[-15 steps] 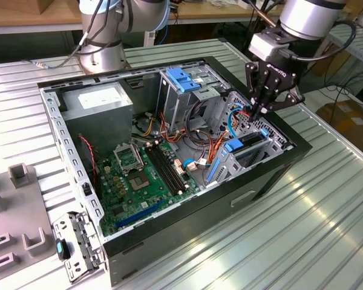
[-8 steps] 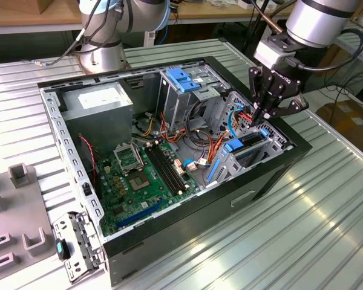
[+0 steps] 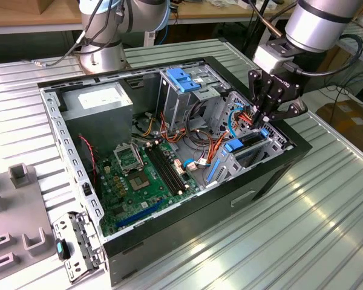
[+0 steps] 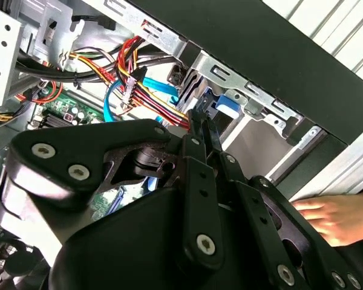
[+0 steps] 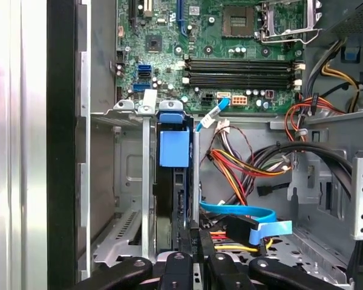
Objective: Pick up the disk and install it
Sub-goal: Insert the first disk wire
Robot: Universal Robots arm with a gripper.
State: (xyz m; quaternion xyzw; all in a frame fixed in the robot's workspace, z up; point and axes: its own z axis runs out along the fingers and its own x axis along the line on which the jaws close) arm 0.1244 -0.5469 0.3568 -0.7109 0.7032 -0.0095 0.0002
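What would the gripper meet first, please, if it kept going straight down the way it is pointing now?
Most likely the disk: the gripper points down into the drive bay, and the disk in its blue carrier stands on edge there, directly ahead of the fingertips. Whether they already touch it is unclear.

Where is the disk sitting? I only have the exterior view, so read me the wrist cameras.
Observer: In the first wrist view the disk stands on edge in a slot of the drive bay, with its blue tab toward the motherboard.
Operator: Check the cabling next to it.
Observer: A blue flat cable lies beside the bay, apart from the disk.
Operator: Report anything outside the case.
Observer: In the second wrist view a person's hand rests on the table beside the case.
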